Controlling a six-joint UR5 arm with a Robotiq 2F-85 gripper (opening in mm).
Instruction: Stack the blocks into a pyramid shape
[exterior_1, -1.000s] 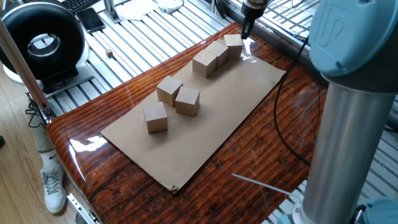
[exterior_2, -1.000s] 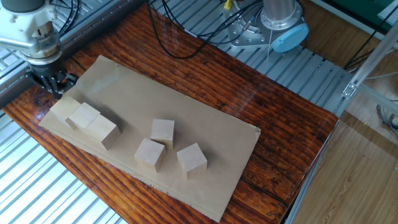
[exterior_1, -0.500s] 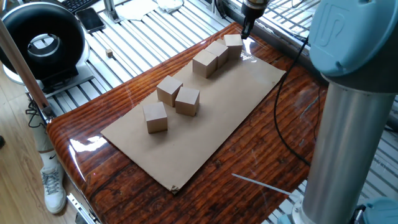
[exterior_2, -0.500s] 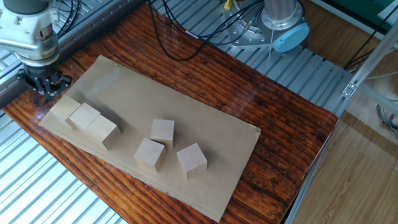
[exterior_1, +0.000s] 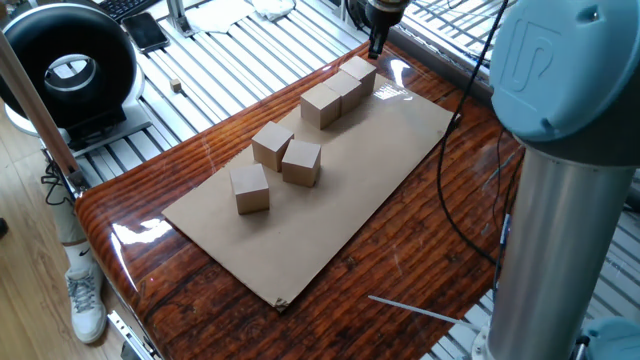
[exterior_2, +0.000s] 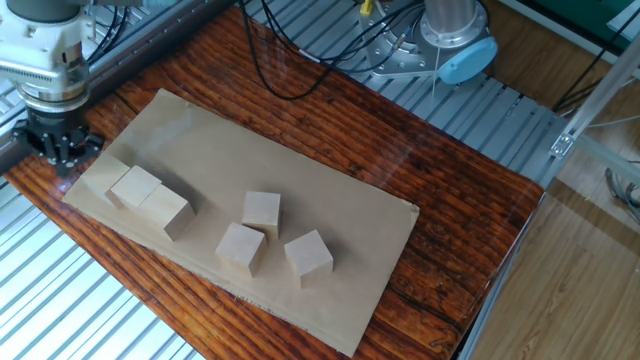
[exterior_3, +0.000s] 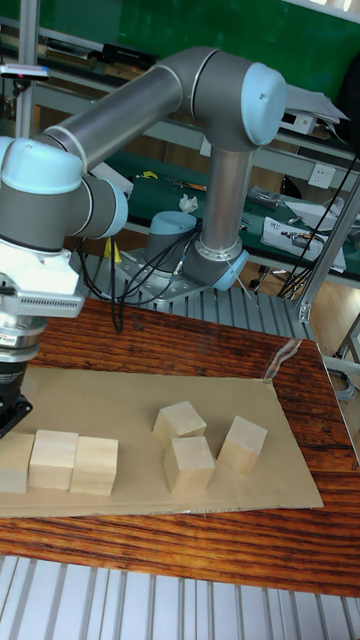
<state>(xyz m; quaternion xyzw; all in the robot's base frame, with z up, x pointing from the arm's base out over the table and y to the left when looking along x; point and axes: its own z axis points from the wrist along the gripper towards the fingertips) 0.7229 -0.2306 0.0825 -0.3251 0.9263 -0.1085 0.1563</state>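
Glossy wood table (exterior_1: 420, 240) w/ cardboard sheet (exterior_2: 300, 190), slatted metal bench (exterior_1: 250, 60), green wall (exterior_3: 150, 25).

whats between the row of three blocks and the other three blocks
Only bare cardboard sheet separates the row of three blocks from the cluster of three blocks, clearest in the other fixed view.
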